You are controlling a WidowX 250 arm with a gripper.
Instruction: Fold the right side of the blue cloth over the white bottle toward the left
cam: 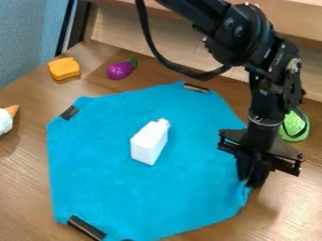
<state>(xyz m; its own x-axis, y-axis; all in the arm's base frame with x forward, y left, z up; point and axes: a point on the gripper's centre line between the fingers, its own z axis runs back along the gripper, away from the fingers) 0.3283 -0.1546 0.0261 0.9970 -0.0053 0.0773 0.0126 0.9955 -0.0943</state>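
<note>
Here we are at the far left, where a toy ice cream cone (6, 120), white scoop and tan cone, sits at the edge of the view on the brown wooden table (25, 174). Up behind it there's a blue panel (22, 42), and just to the right of that a yellow-orange toy block (64, 68).

Now the big one: the blue cloth (119, 193) spreads across the middle of the table, with a dark strip (69, 113) on its upper left edge and a longer black strip (87, 228) at its lower left. Beyond the cloth's far edge lies a purple toy eggplant (121, 69) with a green cap, and close to mid-cloth a white bottle (149, 142) lies with its neck pointing up and to the right. Another dark strip (197, 88) marks the top edge.

And over on the right, the arm drops in from the top, its black gripper (252, 182) pointing down right at the cloth's right edge! The fingers look close together, clamped on that edge as far as this angle shows, and the fabric bunches up beside them. Partly behind the arm, farther right, sits a bright green object (293, 126).
</note>
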